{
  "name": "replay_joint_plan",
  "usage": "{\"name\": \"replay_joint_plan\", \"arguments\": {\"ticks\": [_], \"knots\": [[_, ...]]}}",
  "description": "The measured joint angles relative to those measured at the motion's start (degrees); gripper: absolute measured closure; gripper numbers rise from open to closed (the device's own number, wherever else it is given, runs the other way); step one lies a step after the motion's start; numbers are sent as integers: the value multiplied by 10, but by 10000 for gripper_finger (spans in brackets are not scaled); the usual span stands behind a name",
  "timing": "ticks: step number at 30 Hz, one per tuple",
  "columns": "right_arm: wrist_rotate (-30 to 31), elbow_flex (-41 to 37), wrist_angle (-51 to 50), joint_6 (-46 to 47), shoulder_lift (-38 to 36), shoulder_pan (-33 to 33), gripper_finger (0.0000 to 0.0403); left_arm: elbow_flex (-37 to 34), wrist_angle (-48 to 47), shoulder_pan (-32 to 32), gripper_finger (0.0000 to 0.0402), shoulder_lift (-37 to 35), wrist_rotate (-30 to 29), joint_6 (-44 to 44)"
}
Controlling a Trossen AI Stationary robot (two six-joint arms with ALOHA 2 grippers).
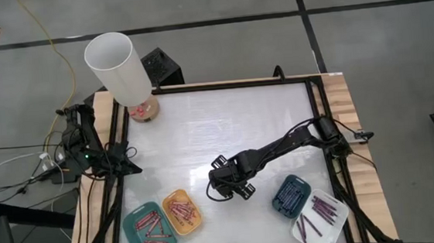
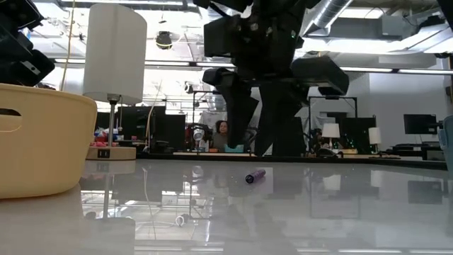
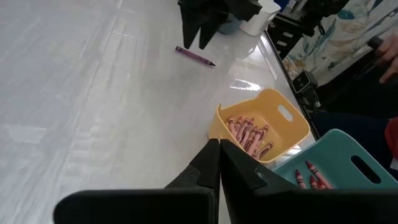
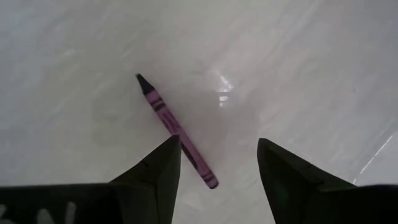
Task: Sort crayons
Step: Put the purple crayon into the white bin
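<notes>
Right wrist view shows one purple crayon [image 4: 177, 131] lying flat on the white bench [image 4: 74, 50], its dark tip pointing away from the right hand [image 4: 219, 163], whose fingers stand spread just above it, one to each side and not touching it. From the high view, that hand [image 1: 232, 187] hangs over the bench's near middle, between the trays.

On the left side sit a teal tray [image 1: 151, 232] holding red crayons [image 1: 152, 229] and, touching it, a yellow tray [image 1: 183, 212] holding reddish-pink crayons [image 1: 182, 210]. On the right side a dark-blue tray [image 1: 290, 194] holds dark crayons [image 1: 288, 196], and a white tray [image 1: 319, 220] just beside it holds purple crayons [image 1: 319, 210].

The left hand [image 3: 219, 163] waits at the bench's left edge, fingers pressed together, empty. A white lamp [image 1: 120, 71] stands at the far left corner.
</notes>
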Motion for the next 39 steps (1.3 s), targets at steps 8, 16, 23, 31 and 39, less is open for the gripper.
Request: {"name": "replay_joint_plan", "arguments": {"ticks": [8, 16, 23, 31, 39], "knots": [[-14, 0, 5, -3, 0, 0, 198, 0, 0, 0, 401, 0, 0, 0], [-16, 0, 6, -4, 14, 0, 198, 0, 0, 0, 401, 0, 0, 0], [-14, 5, 9, -6, 52, 8, 198, 0, 0, 0, 401, 0, 0, 0], [-15, 3, 6, 5, 53, 7, 220, 0, 0, 0, 401, 0, 0, 0], [-30, 2, 4, 29, 54, 3, 304, 0, 0, 0, 402, 0, 0, 0]]}}
